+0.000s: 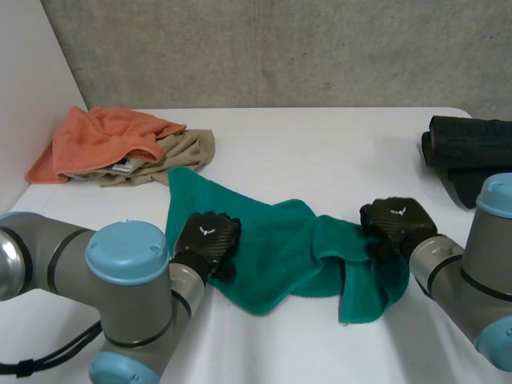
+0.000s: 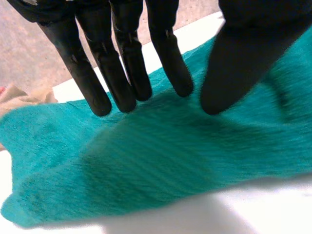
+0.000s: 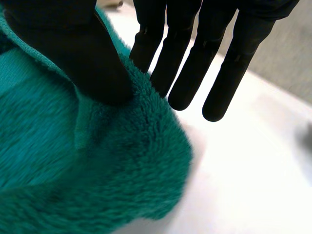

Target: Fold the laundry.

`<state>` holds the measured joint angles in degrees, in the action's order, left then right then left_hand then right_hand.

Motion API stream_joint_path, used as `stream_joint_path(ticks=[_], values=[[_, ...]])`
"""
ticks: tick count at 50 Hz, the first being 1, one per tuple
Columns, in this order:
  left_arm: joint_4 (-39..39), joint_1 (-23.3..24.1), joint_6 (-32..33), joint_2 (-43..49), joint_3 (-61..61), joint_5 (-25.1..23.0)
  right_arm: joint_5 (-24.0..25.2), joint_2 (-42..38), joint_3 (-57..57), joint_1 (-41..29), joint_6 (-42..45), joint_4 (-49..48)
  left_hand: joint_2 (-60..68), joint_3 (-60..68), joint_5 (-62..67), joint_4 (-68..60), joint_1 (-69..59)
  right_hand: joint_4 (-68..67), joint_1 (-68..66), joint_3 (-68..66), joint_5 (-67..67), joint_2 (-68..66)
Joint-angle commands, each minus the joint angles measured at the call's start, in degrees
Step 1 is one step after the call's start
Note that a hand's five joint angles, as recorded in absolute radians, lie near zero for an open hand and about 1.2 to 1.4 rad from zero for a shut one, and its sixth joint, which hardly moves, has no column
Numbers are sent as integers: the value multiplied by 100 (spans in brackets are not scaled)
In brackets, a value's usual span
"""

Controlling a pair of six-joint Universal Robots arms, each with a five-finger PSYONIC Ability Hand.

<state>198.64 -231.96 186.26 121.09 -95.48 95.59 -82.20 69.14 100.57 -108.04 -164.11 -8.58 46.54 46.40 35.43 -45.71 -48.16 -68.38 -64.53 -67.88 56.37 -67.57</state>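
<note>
Lying crumpled between the two hands, the teal towel point(image 1: 280, 256) spreads flat under the left hand point(image 1: 206, 238) and bunches into a raised fold with a drooping flap at the right hand point(image 1: 398, 222). Its pile is thick and fuzzy, so it should be light, fully limp and grippy, not slippery. It will not break, but it will sag and crease wherever it is unsupported, and a single pinch in the middle would only drag it into a heap. The sound places to take it are the corners or a straight edge, one hand at each end, so the cloth can be stretched flat before one half is laid over the other. The left hand is about half open, its fingers point(image 2: 92, 83) straight and spread with the tips at the cloth near one edge, gripping nothing. The right hand holds the towel: its thumb point(image 3: 73, 48) presses into the pile at the bunched edge, and the cloth appears caught between the thumb and the straight fingers behind it. The white surface point(image 1: 320, 160) lies bare around the towel. Well beyond the left hand's fingertips sit an orange cloth point(image 1: 96, 140) and a beige cloth point(image 1: 184, 148), touching each other; well beyond the right hand lies a dark cloth point(image 1: 468, 152).
</note>
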Motion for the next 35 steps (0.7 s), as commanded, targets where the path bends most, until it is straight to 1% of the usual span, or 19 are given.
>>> stream_joint_path(ticks=[1, 3, 7, 10, 11, 12, 13, 16, 19, 22, 23, 27, 30, 35], values=[[316, -262, 1323, 274, 100, -31, 98, 969, 243, 72, 336, -144, 3346, 3360, 3457, -3429, -3184, -1162, -1547, -1212, 1363, -1243], [272, -297, 1465, 231, 108, -31, 90, 1240, 243, 99, 484, -118, 3346, 3360, 3457, -3429, -3184, -1162, -1547, -1212, 1363, -1243], [219, -359, 1483, -94, 65, -84, 116, 1531, 261, 117, 844, 13, 3346, 3360, 3457, -3429, -3184, -1162, -1547, -1212, 1363, -1243], [202, -359, 1431, -463, -102, -233, 151, 1567, 278, 117, 1038, 145, 3346, 3360, 3457, -3429, -3184, -1162, -1547, -1212, 1363, -1243], [193, -359, 1396, -551, -172, -277, 151, 1567, 278, 108, 1056, 155, 2333, 2346, 2443, -2415, -2171, -1162, -1547, -1212, 1363, -1243], [149, -359, 1335, -743, -321, -373, 160, 1559, 296, 108, 1057, 163, -109, -95, 2, 26, 271, -1162, -1547, -1212, 1363, -1243], [140, -359, 1290, -841, -401, -418, 160, 1550, 313, 99, 1057, 164, -566, -553, -456, 484, 728, -1162, -1547, -1212, 1363, -1243], [61, -289, 992, -1158, -700, -593, 177, 1515, 384, 64, 1057, 155, -722, -708, -611, 640, 884, -1162, -1547, -1212, 1363, -1243], [8, -184, 650, -1263, -884, -751, 169, 1374, 410, 46, 1057, 163, -722, -709, -612, 640, 884, -1162, -1547, -1212, 1363, -1243], [-1, -17, 473, -1255, -981, -848, 169, 1216, 402, 38, 1057, 155, -722, -709, -612, 640, 884, -1162, -1547, -1212, 1363, -1243], [-1, 97, 438, -1211, -1008, -875, 169, 1207, 402, 38, 1057, 155, -706, -692, -595, 623, 868, -1162, -1547, -1212, 1363, -1243], [17, 273, 464, -904, -1008, -866, 160, 1172, 410, 46, 1057, 155, -689, -675, -578, 606, 851, -1162, -1547, -1212, 1363, -1243], [8, 291, 473, -536, -894, -866, 169, 1154, 419, 81, 1048, 155, -638, -625, -528, 556, 800, -1162, -1547, -1212, 1363, -1243], [17, 291, 473, -192, -639, -875, 186, 1145, 472, 99, 1030, 146, -605, -591, -494, 522, 767, -1162, -1547, -1212, 1363, -1243]])
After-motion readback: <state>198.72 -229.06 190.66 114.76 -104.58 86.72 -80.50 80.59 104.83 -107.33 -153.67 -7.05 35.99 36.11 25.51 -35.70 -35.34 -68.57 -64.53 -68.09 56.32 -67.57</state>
